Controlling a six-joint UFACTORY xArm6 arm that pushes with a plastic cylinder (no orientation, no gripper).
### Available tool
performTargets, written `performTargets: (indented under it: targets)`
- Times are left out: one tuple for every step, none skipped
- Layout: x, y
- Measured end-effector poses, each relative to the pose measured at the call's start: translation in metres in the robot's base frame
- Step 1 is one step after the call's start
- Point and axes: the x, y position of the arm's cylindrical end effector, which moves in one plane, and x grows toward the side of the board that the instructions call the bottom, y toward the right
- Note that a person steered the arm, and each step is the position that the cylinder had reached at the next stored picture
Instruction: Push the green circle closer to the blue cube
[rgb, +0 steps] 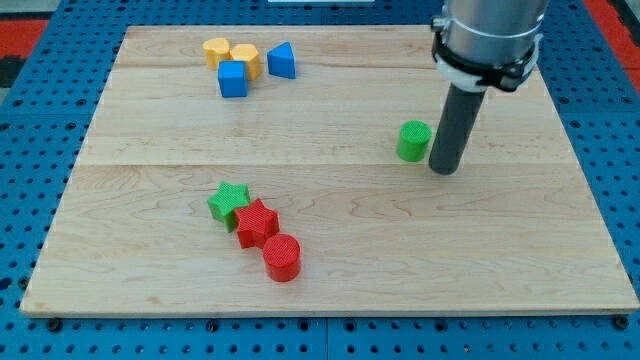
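The green circle (412, 140) is a short green cylinder on the wooden board, right of centre. The blue cube (233, 79) sits near the view's top left, touching two yellow blocks. My tip (444, 169) rests on the board just to the right of the green circle and slightly below it, very close to it or touching it. The dark rod rises from there to the arm's grey body at the view's top right.
A yellow block (215, 51) and a yellow hexagon (246, 58) sit above the blue cube, with a blue triangle (282, 61) to their right. A green star (229, 202), red star (257, 222) and red cylinder (282, 257) cluster at lower left. Blue pegboard surrounds the board (330, 250).
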Motion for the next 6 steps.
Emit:
performTargets:
  targets:
    - [-0.034, -0.047]
    - [-0.043, -0.116]
    - [-0.026, -0.127]
    - [-0.063, -0.179]
    - [-0.097, -0.218]
    - [-0.099, -0.215]
